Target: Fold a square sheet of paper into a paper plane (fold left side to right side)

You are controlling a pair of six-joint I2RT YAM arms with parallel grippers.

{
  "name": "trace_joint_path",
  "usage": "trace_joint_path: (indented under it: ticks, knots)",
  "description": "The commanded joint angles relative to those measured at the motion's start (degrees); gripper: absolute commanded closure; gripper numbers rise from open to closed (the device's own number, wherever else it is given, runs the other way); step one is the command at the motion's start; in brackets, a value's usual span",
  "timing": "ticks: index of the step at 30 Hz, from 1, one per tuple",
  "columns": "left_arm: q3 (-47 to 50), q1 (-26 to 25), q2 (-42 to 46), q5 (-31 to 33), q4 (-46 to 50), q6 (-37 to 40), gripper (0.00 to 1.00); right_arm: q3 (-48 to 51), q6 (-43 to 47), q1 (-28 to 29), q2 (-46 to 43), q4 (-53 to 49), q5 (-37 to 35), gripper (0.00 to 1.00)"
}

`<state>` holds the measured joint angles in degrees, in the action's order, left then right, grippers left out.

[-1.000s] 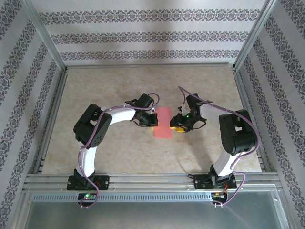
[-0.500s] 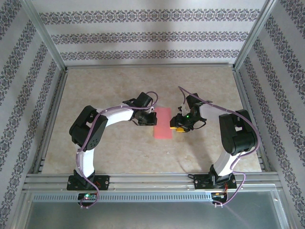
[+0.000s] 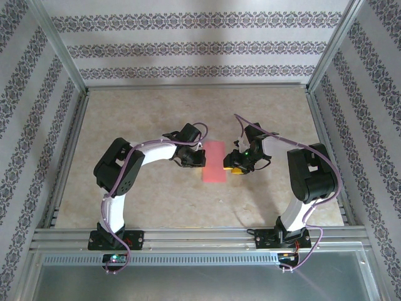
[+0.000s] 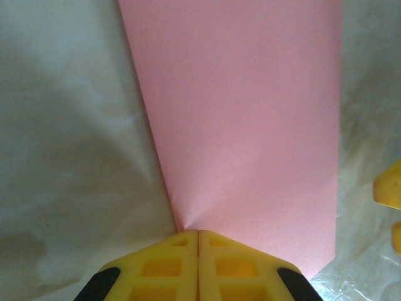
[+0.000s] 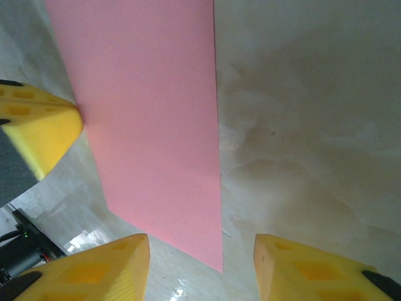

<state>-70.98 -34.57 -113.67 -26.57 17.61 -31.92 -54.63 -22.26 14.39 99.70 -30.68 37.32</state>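
Pink paper (image 3: 214,161) | L fingers (image 4: 164,271) closed at edge | R fingers (image 5: 100,268) apart nearby

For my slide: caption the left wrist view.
Shut left gripper at the edge of the pink paper on the table.

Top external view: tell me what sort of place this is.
Probably a lab robot test cell: aluminium frame rails, wallpaper-patterned wall panels boxing in a marble-look table.
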Motion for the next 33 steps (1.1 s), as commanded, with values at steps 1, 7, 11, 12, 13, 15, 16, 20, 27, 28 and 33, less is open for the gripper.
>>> trace_joint_path:
  ticks: [1, 7, 11, 12, 13, 15, 16, 20, 27, 28, 33]
  knots:
    - [0.9, -0.8, -1.0, -0.4, 0.0, 0.4, 0.92, -0.6, 0.3, 0.5, 0.7, -1.6, 0.5, 0.51]
    - [3.6, -1.1, -0.9, 0.2, -0.7, -0.5, 0.92, 0.0, 0.3, 1.3, 0.8, -3.0, 1.0, 0.51]
    - [4.7, -1.4, -0.8, 0.2, -1.9, -1.3, 0.92, 0.7, 0.0, 1.9, 1.0, -3.0, 1.1, 0.51]
    - [4.8, -1.5, -0.8, 0.2, -2.1, -1.5, 0.92, 0.8, -0.1, 2.1, 1.1, -3.0, 1.1, 0.51]
    - [4.9, -1.5, -0.8, 0.2, -2.3, -1.5, 0.92, 0.8, -0.1, 2.4, 1.2, -3.0, 1.2, 0.51]
    - [4.6, -1.6, -1.0, 0.2, -2.4, -1.6, 0.92, 0.7, -0.3, 2.9, 1.4, -3.0, 1.4, 0.51]
    - [4.5, -1.6, -1.1, 0.2, -2.4, -1.6, 0.92, 0.8, -0.4, 3.1, 1.5, -3.1, 1.4, 0.51]
    - [4.4, -1.7, -1.2, 0.1, -2.2, -1.4, 0.92, 1.2, -0.9, 3.5, 1.8, -2.9, 1.5, 0.51]
    - [3.9, -1.7, -1.2, 0.2, -1.6, -1.0, 0.92, 1.9, -1.3, 3.8, 2.3, -2.5, 1.1, 0.51]
    - [3.8, -1.7, -1.2, 0.1, -1.7, -1.0, 0.92, 2.0, -1.4, 3.8, 2.4, -2.2, 1.3, 0.51]
    - [3.6, -1.8, -1.3, 0.2, -1.5, -0.9, 0.92, 2.2, -2.3, 3.8, 2.4, -0.2, 4.3, 0.51]
